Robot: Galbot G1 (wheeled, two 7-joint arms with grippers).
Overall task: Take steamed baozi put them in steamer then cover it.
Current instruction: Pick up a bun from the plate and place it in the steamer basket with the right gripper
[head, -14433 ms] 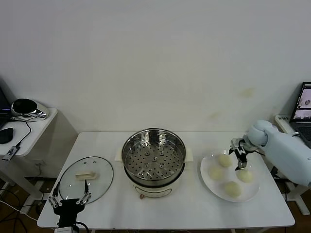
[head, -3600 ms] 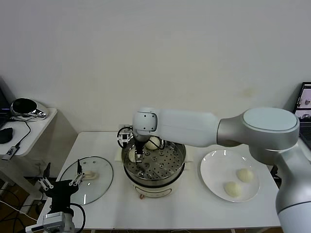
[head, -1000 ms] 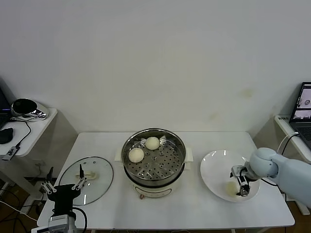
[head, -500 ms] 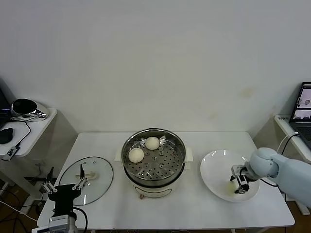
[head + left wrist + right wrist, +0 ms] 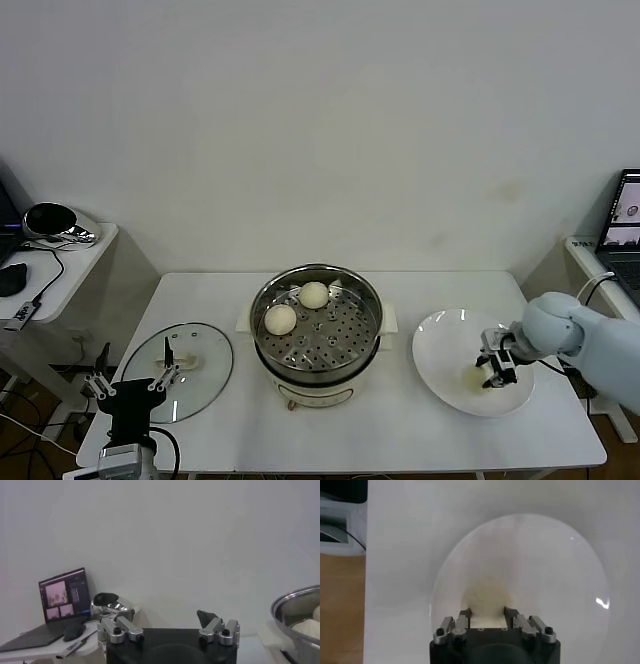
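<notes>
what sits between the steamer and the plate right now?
Nothing: in the head view only bare white table separates the steamer from the plate. The right claw is over the plate.

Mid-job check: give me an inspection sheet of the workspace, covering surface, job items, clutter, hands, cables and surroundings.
Surface: white table, bare at the front edge.
Steamer: steel steamer at the table's middle, uncovered, two baozi on its perforated tray.
Plate: white plate on the right side; one baozi seen there, in the right hand's grip.
Cover: glass cover flat on the table, on the left side.
Clutter: nothing seen on the table.
Right hand: right hand over the plate, shut on the baozi.
Left hand: left hand open, parked at the cover's near edge.
Cables: black cable on the side table.
Surroundings: plain white wall; side table on the left; laptop on the right.
</notes>
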